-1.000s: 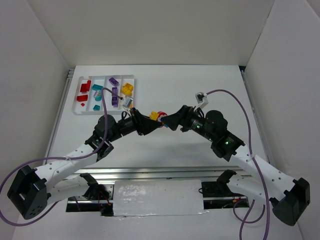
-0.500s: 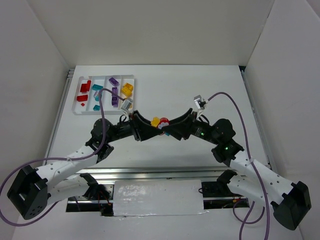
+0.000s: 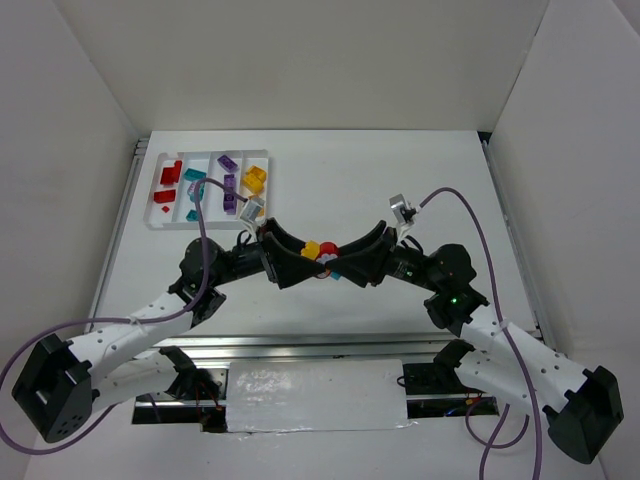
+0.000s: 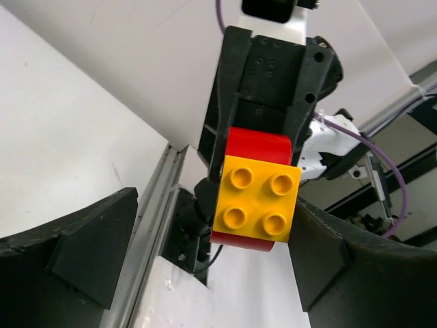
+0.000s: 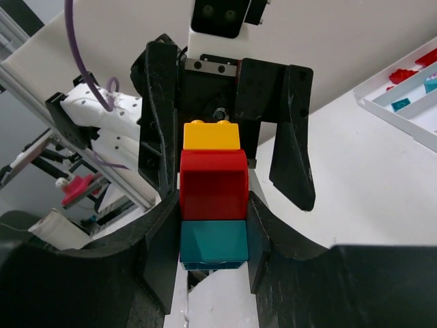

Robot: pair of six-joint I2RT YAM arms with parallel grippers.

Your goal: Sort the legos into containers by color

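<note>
Most legos [image 3: 228,185] lie sorted by colour in the containers [image 3: 152,218] at the far left. One stack of yellow, red and teal bricks [image 3: 322,256] is not yet sorted and is held above the middle of the table [image 3: 400,170]. The right jaws are clenched on its red part, the left jaws stand released around its yellow end, and the white table has white walls [image 3: 300,60] on three sides.

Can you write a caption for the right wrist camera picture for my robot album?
The right gripper pinches a yellow, red and teal brick stack, facing the open left gripper.
</note>
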